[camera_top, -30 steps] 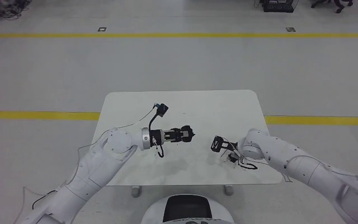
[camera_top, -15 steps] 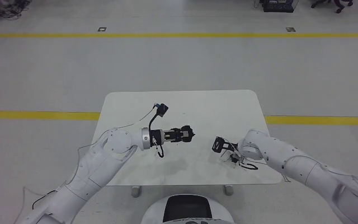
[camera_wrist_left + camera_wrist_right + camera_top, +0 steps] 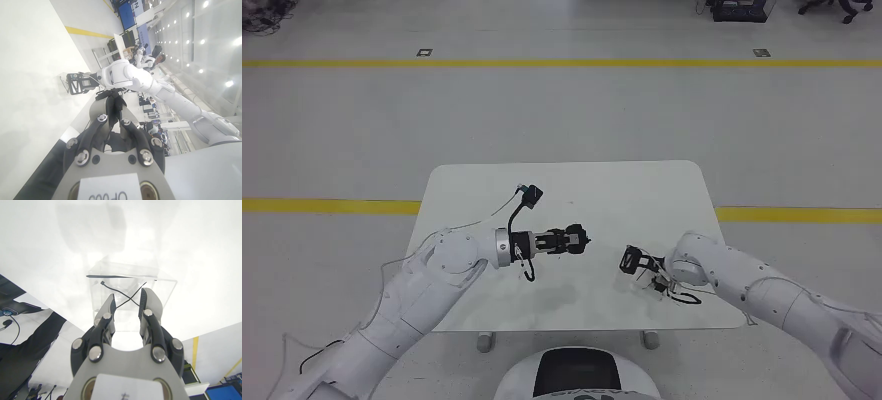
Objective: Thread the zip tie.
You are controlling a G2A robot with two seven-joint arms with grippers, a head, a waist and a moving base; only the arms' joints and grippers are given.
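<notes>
Two thin black zip ties [image 3: 114, 289] lie crossed inside a clear plastic box [image 3: 170, 289], which stands on the white worktop [image 3: 642, 190] close to its near edge on the robot's right. Over the last second the right gripper [image 3: 128, 292] has eased slightly toward that near edge. It now sits at the box with its fingers partly open on either side of the crossing. That looks like lining up a pick, so threading has not begun. The left gripper [image 3: 577, 239] has kept still above mid-worktop, fingers pressed together. Something small and dark shows at the tips, though whether it is a tie I cannot tell. The grippers are well apart, leaving room between them. The edge beside the box leaves little margin.
</notes>
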